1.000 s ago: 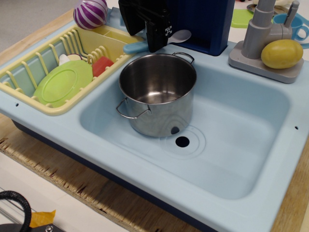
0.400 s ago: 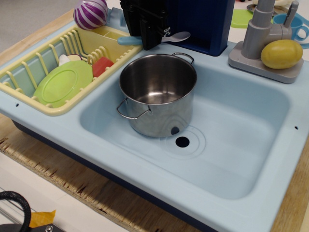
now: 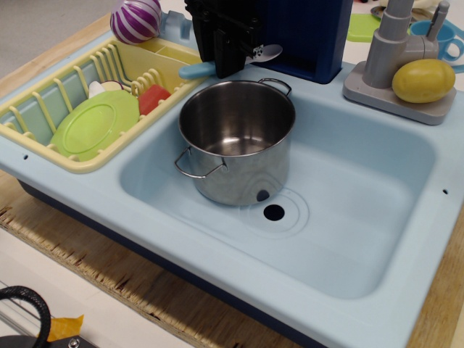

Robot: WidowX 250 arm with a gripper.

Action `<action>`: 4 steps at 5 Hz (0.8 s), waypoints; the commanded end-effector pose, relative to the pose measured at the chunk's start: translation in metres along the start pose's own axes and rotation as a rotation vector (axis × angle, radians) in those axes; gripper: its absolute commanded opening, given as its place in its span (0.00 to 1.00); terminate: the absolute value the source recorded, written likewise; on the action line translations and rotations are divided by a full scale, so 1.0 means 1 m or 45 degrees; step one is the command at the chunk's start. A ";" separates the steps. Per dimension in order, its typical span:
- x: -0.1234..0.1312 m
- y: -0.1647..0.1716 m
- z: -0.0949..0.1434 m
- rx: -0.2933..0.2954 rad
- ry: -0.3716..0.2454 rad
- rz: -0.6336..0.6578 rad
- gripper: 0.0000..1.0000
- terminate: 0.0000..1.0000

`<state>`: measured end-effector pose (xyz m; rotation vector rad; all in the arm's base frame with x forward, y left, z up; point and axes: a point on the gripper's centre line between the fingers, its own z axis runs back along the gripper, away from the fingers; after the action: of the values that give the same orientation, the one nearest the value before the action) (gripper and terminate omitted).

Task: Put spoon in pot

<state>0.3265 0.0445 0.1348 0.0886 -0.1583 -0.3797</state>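
Note:
The shiny steel pot [image 3: 235, 138] stands upright and empty in the left part of the light blue sink [image 3: 362, 217]. My black gripper [image 3: 226, 64] hangs just behind the pot's far rim and is shut on the spoon. The spoon's light blue handle [image 3: 195, 70] sticks out to the left of the fingers. Its white bowl [image 3: 270, 51] sticks out to the right. The spoon lies roughly level, a little above the sink's back ledge and outside the pot.
A yellow dish rack [image 3: 43, 105] at the left holds a green plate [image 3: 94, 123] and a red piece [image 3: 154, 98]. A purple striped ball [image 3: 135, 19] sits behind it. A grey faucet [image 3: 395, 51] and a yellow lemon [image 3: 423, 80] are at the back right. A drain hole [image 3: 274, 212] lies beside the pot.
The gripper lifted the spoon slightly, then came back down a little; it has shifted slightly left, and the spoon stays in the fingers. The pot has not moved.

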 end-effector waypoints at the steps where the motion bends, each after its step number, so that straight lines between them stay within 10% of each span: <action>1: 0.005 -0.001 0.041 0.100 -0.059 0.035 0.00 0.00; 4: -0.034 -0.029 0.066 0.103 0.180 0.156 0.00 0.00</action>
<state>0.2685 0.0246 0.1787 0.1521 0.0451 -0.2226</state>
